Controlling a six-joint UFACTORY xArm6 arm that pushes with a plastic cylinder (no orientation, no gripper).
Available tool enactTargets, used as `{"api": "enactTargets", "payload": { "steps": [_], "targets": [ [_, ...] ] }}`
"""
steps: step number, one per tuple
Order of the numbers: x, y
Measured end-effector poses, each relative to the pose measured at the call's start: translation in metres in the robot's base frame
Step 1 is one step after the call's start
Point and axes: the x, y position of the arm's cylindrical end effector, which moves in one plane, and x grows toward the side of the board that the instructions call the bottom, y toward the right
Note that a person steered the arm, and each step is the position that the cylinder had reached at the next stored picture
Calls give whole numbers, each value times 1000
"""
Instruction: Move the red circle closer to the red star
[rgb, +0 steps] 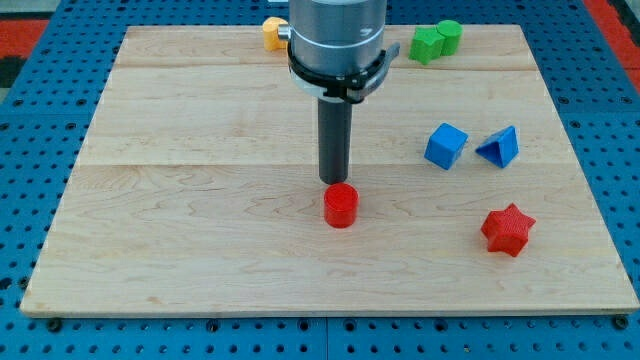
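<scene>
Red circle (340, 206) sits well apart from the red star (507, 229), off to the star's left. My tip (334, 182) touches the circle's top edge. No claw here, just a rod that holds nothing and only pushes.

The red circle (340, 205) and red star (507, 229) share one bright red. The cube (446, 146) and triangular block (499, 147) are blue, two blocks (436, 41) green, one block (271, 32) orange-yellow. The board (200, 200) is pale, grained wood; the rod (333, 140) dark grey.
</scene>
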Motion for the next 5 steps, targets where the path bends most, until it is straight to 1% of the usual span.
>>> {"api": "enactTargets", "payload": {
  "steps": [1, 2, 3, 4, 5],
  "targets": [
    [4, -54],
    [52, 20],
    [88, 91],
    [83, 42],
    [32, 34]
  ]
}}
